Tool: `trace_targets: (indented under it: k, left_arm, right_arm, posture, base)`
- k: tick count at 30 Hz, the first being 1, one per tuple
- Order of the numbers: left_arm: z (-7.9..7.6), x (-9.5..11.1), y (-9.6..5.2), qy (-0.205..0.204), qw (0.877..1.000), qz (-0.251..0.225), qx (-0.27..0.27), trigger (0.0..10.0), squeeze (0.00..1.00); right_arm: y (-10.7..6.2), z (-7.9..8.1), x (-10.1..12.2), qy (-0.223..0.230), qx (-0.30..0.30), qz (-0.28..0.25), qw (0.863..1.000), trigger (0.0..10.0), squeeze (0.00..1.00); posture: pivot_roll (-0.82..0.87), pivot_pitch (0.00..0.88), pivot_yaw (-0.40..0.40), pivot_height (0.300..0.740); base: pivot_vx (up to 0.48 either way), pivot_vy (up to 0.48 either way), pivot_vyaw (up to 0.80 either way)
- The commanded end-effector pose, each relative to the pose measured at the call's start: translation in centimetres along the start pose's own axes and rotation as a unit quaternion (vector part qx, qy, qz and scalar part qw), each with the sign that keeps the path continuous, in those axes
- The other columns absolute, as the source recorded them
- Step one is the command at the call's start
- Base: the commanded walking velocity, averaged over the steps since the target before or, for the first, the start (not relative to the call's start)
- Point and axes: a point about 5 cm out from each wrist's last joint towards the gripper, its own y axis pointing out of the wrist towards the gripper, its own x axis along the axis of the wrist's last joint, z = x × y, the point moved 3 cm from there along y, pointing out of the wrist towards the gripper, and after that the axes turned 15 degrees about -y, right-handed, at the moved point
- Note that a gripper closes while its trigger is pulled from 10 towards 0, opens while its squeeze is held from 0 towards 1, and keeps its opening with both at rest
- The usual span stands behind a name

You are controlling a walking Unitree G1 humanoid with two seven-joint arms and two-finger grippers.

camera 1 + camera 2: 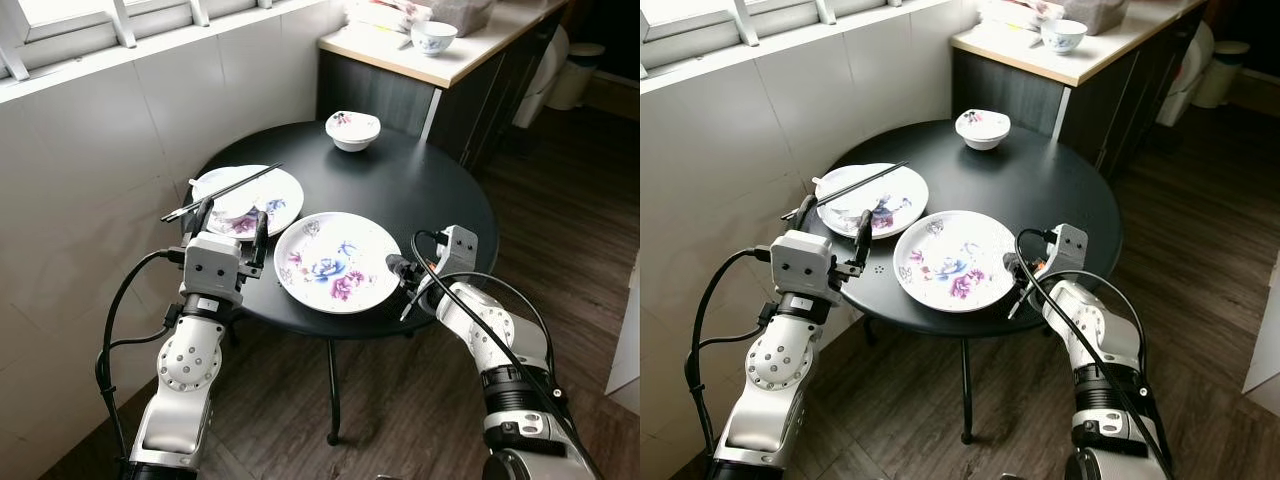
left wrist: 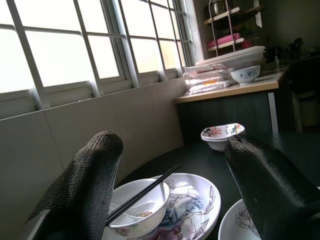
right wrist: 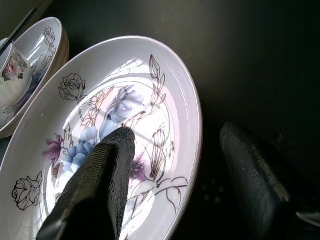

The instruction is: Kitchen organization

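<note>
Count: two floral plates, three bowls, one chopstick pair point(image 1: 222, 191). Near plate point(image 1: 336, 260) sits at the front of the round black tabletop point(image 1: 420, 190); right tool point(image 1: 402, 283) spread wide, straddling its rim. Far plate point(image 1: 285, 198) carries a bowl point(image 1: 228, 197) with the chopsticks across it; left tool point(image 1: 232, 226) open beside it. Second bowl point(image 1: 352, 130) at the tabletop's back, third point(image 1: 433, 37) on the counter point(image 1: 440, 68). Packets there too blurred to identify. Tiled wall, window, wood floor.

White floral plate point(image 1: 338, 262), black table point(image 1: 440, 205)

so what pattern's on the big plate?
White plate with purple-blue flowers, clearest in right wrist view.
</note>
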Motion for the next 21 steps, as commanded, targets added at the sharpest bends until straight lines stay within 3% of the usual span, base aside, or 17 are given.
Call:
trace_targets:
  k: [1,10,20,21]
  left_arm:
    - [-0.1,-0.1,0.1,0.001,1.000,0.003,0.001,10.0,0.00]
    - [-0.2,-0.1,0.1,0.000,1.000,0.005,0.000,10.0,0.00]
    - [-0.1,-0.2,0.1,0.000,1.000,0.007,0.003,10.0,0.00]
    - [-0.1,-0.3,0.1,0.000,1.000,0.008,0.003,10.0,0.00]
  right_arm:
    - [0.2,0.1,0.0,0.005,0.001,0.006,1.000,10.0,0.00]
    - [1.1,0.9,-0.4,0.018,0.022,0.020,0.999,10.0,0.00]
    - [1.6,1.6,-1.6,-0.003,0.052,0.056,0.997,10.0,0.00]
    - [1.6,1.7,-1.7,-0.006,0.053,0.059,0.997,8.1,0.00]
  posture:
    - [0.03,0.008,-0.042,0.740]
    - [0.03,0.013,-0.042,0.740]
    - [0.02,0.015,-0.045,0.740]
    - [0.02,0.015,-0.046,0.740]
  base:
    - [0.000,0.000,0.00]
    - [0.000,0.000,0.00]
    - [0.000,0.000,0.00]
    - [0.000,0.000,0.00]
